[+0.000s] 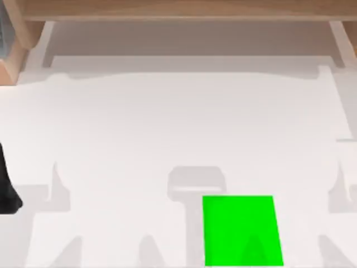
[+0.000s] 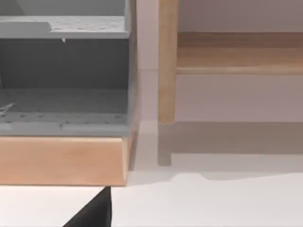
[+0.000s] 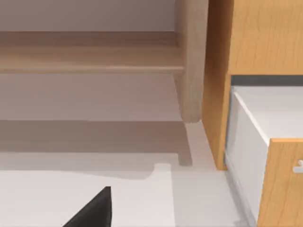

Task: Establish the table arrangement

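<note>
At the far left edge of the white table (image 1: 167, 123) our left arm (image 1: 6, 190) sits parked; whether its fingers are spread we cannot tell. The table spans the whole view, the green pad (image 1: 242, 230) near its front, right of centre. We should first find something to place there.

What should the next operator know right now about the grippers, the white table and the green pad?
Left arm: a dark part of it sits at the top view's left edge, low over the table; I cannot tell its fingers' state.
Right arm: a dark tip of its gripper shows in the right wrist view; state unclear too.
The wide, flat, plain white matte tabletop carries a small bright green square pad near its front, right of centre. A light wooden frame runs along the back.
Done: nothing that I can see placed on the pad.
Left: the arrangement itself, it seems.
</note>
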Controlling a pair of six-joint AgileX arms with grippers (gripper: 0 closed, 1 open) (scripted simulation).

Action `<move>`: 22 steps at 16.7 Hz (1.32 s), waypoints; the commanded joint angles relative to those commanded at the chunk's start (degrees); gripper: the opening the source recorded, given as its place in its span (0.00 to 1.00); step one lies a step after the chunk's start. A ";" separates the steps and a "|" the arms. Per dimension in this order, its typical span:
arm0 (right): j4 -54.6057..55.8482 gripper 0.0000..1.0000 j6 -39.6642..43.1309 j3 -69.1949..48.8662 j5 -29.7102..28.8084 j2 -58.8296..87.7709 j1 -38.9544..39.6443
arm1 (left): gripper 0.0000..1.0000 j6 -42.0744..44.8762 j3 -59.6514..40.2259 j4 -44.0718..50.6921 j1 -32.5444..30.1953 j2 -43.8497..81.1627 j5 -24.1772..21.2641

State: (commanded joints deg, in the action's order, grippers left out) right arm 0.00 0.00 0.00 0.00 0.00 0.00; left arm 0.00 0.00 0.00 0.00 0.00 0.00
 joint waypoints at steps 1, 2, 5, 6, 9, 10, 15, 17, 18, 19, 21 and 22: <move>0.00 1.00 0.00 0.00 0.00 0.00 0.00 | 1.00 0.00 0.00 0.00 0.00 0.00 0.00; 0.00 1.00 0.00 0.00 0.00 0.00 0.00 | 1.00 0.00 0.00 0.00 0.00 0.00 0.00; -3.05 1.00 0.17 -3.44 -0.36 3.40 -1.90 | 1.00 0.00 0.00 0.00 0.00 0.00 0.00; -4.99 1.00 0.30 -5.78 -0.51 5.71 -2.98 | 1.00 0.00 0.00 0.00 0.00 0.00 0.00; -12.83 1.00 0.96 -16.44 -0.83 16.26 -6.98 | 1.00 0.00 0.00 0.00 0.00 0.00 0.00; -15.98 1.00 1.28 -21.23 -0.88 21.01 -8.45 | 1.00 0.00 0.00 0.00 0.00 0.00 0.00; -33.60 1.00 3.84 -51.03 -0.79 51.17 -14.96 | 1.00 0.00 0.00 0.00 0.00 0.00 0.00; -40.84 1.00 5.31 -64.54 -0.76 65.40 -16.99 | 1.00 0.00 0.00 0.00 0.00 0.00 0.00; -44.39 1.00 6.09 -71.35 -0.78 72.72 -17.90 | 1.00 0.00 0.00 0.00 0.00 0.00 0.00; -47.85 1.00 6.91 -78.09 -0.80 80.08 -18.75 | 1.00 0.00 0.00 0.00 0.00 0.00 0.00; -54.44 1.00 8.56 -91.11 -0.85 94.56 -20.20 | 1.00 0.00 0.00 0.00 0.00 0.00 0.00; -57.49 1.00 9.38 -97.28 -0.86 101.56 -20.76 | 1.00 0.00 0.00 0.00 0.00 0.00 0.00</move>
State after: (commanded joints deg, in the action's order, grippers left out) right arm -57.49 9.38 -97.28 -0.86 101.56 -20.76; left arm 0.00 0.00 0.00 0.00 0.00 0.00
